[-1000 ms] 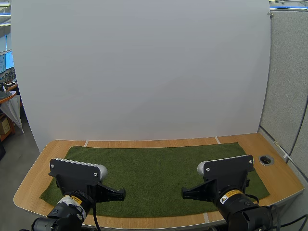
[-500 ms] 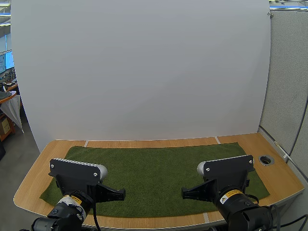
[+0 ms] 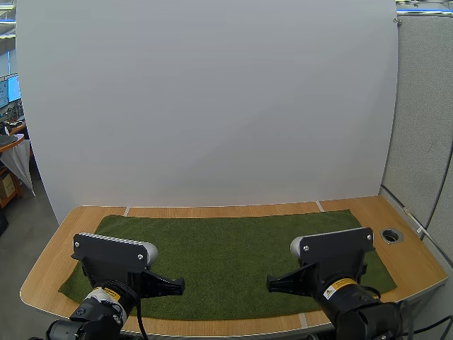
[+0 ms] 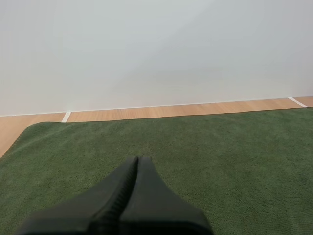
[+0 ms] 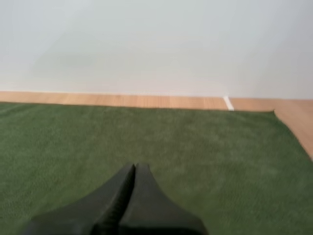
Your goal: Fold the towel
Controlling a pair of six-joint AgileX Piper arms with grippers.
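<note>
light bright, even | faint shadows on towel (image 3: 233,248) | edges bowed

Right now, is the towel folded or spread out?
Spread out: the green towel lies in one flat layer across the table, with no fold visible.

We see the towel (image 3: 233,248) as one plain, deep moss green, without print or stripe. The table (image 3: 417,265) is light honey-coloured wood, crossed by a few thin pale lines. Our left tool (image 3: 180,285) and right tool (image 3: 270,284) are matt black, and the small label (image 3: 337,286) behind the right one looks yellow with black marking.
</note>
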